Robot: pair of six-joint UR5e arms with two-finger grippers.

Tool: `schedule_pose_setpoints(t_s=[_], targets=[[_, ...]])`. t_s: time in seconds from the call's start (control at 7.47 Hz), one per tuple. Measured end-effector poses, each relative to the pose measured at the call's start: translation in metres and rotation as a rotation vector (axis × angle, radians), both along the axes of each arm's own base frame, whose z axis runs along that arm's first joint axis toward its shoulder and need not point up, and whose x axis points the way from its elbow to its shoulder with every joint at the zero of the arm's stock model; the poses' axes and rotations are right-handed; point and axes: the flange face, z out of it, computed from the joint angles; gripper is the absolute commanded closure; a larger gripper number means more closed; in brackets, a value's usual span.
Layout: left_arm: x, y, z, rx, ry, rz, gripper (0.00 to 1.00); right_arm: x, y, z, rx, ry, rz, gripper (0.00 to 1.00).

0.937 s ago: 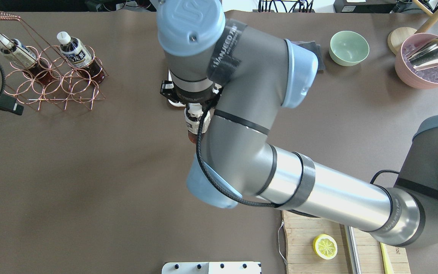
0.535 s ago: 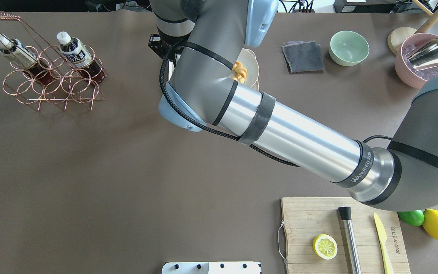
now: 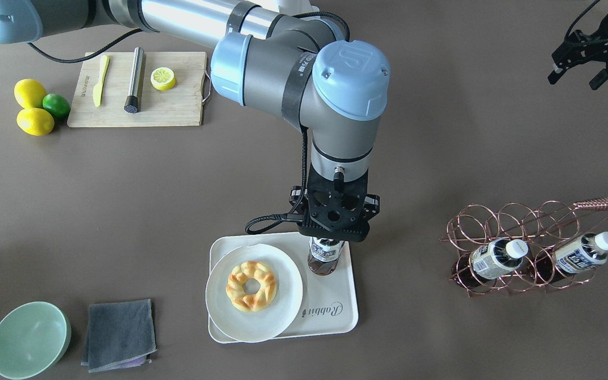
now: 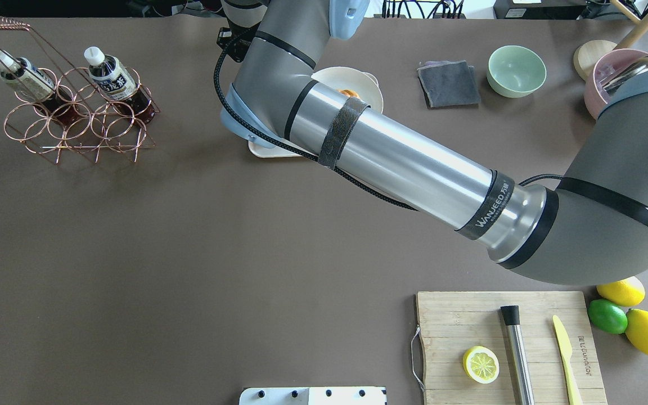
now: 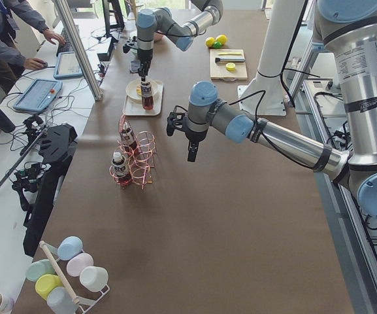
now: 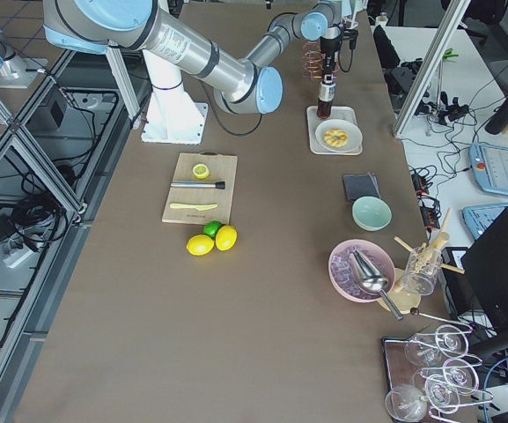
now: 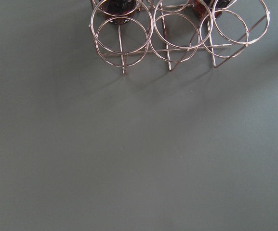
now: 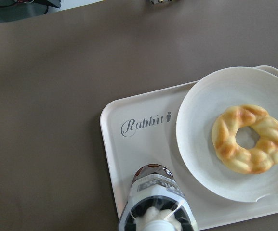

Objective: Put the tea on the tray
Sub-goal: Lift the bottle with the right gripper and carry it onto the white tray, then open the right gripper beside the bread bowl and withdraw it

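Note:
The tea bottle (image 3: pixel 326 258) hangs upright from my right gripper (image 3: pixel 330 238), which is shut on its capped top. Its base is over the cream tray (image 3: pixel 330 311), at the corner nearest the robot; I cannot tell if it touches. In the right wrist view the bottle (image 8: pixel 155 199) is over the tray (image 8: pixel 129 154) beside the "Rabbit" script. In the overhead view the right arm hides gripper and bottle. My left gripper (image 3: pixel 577 76) is open and empty, well back from the copper rack (image 3: pixel 602 203). Two more tea bottles (image 3: pixel 494 258) (image 3: pixel 581 252) lie in the rack.
A round white plate (image 3: pixel 283 311) with a ring pastry (image 3: pixel 251 285) fills the tray's other half. A grey cloth (image 3: pixel 119 327) and green bowl (image 3: pixel 29 338) lie beyond it. A cutting board (image 3: pixel 177 105) with lemon slice, knife and muddler lies near the robot.
My right arm has carried the tea bottle from mid-table out to the tray. The left gripper has drawn back out of the overhead view's left edge.

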Motion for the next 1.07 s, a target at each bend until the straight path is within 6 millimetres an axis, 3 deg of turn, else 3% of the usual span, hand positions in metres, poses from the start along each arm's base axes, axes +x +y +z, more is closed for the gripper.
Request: schedule_pose_setpoints(t_s=[0.13, 0.27, 0.4, 1.07], targets=[[0.000, 0.000, -0.001, 0.003, 0.001, 0.000, 0.03, -0.004, -0.010, 0.006, 0.004, -0.004, 0.006, 1.00], [0.000, 0.000, -0.001, 0.004, 0.002, 0.001, 0.03, -0.003, -0.019, 0.008, 0.006, -0.007, 0.010, 0.78], [0.000, 0.000, -0.001, 0.006, 0.002, 0.002, 0.03, -0.002, -0.023, 0.009, 0.004, -0.007, 0.011, 0.01], [-0.001, 0.000, -0.002, -0.001, 0.004, -0.007, 0.03, 0.007, -0.020, -0.003, -0.009, -0.032, -0.003, 0.00]])
